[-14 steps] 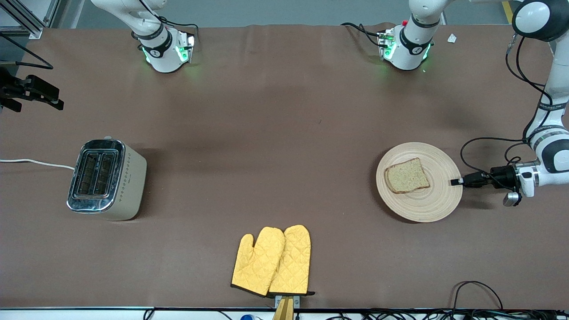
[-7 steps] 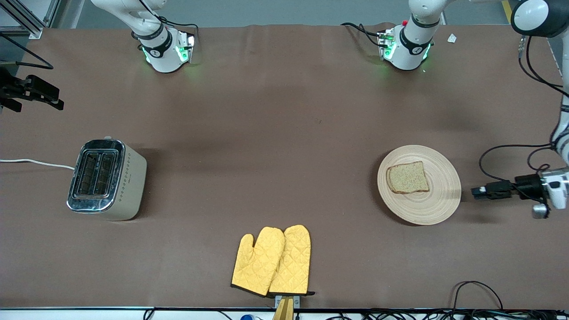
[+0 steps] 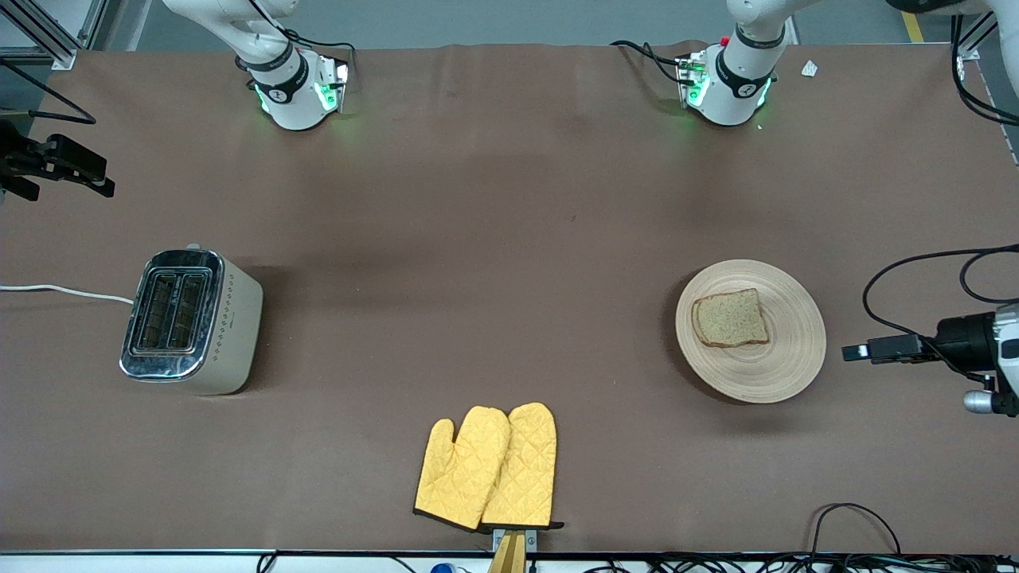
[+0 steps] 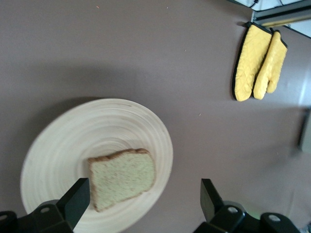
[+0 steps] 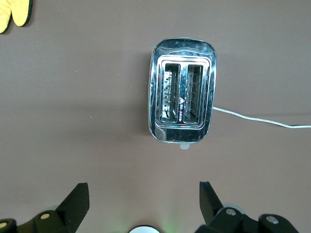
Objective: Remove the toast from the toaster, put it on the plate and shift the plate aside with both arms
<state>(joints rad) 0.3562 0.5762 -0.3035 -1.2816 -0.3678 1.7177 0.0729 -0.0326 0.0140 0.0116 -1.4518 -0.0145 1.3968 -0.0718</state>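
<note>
On the plate, the toast

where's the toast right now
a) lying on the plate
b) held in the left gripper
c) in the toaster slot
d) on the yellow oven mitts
a: the toast lies flat on the plate, and the left gripper is open beside the plate, holding nothing.

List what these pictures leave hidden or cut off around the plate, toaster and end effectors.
- Plate underside: hidden by the plate itself in both views showing it.
- Toast underside: hidden against the plate.
- Toaster slot bottoms: too dark, right wrist view.
- Right end effector: arm cut off by front view's edge.
- Left end effector: wrist cut off likewise.
</note>
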